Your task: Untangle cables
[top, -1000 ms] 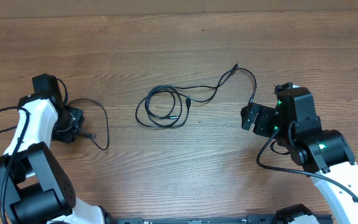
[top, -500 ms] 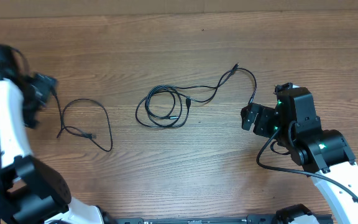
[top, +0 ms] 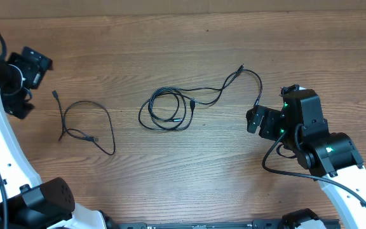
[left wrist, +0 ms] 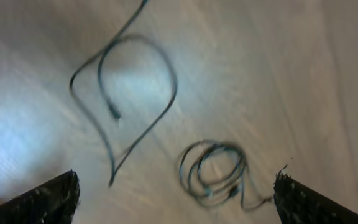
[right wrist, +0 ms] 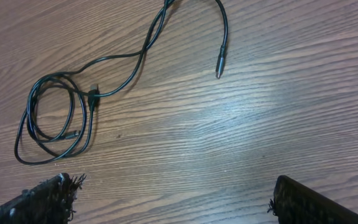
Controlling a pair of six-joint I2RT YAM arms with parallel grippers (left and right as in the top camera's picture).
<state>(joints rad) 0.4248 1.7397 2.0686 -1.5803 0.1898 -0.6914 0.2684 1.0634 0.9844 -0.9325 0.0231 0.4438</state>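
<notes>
Hanging above the wooden bench (top: 189, 38), the left jaws stand spread wide with nothing between them. In the blurred left wrist view their two dark fingertips (left wrist: 45, 199) sit at the bottom corners, and only wood and cord show in the gap.

The single cable (top: 86, 124) lies flat on the bench ahead of these jaws and well clear of them. It forms a loose open loop whose strands cross at one side, and a small plug (top: 55, 94) lies at the end nearest the left jaws. Beyond this loop, farther again from the left jaws, lies the coiled bundle (top: 166, 109). It is made of several rounds of thin black cord lying on one another with small connectors among them. How many separate cords make it up cannot be told.

From the bundle a long tail (top: 260, 83) runs off toward the right jaws, bends at the far side and curves back. It finishes in an end plug (right wrist: 219, 65) that lies on the wood ahead of the right jaws, near them but apart.

The right jaws are likewise fully spread and empty. In the right wrist view their frayed black fingertips show only at the two lower corners, with bare bench between them. The coiled bundle lies ahead of these jaws and off to their left, the tail crossing the space in front of them. Neither pair of jaws touches any cord.
</notes>
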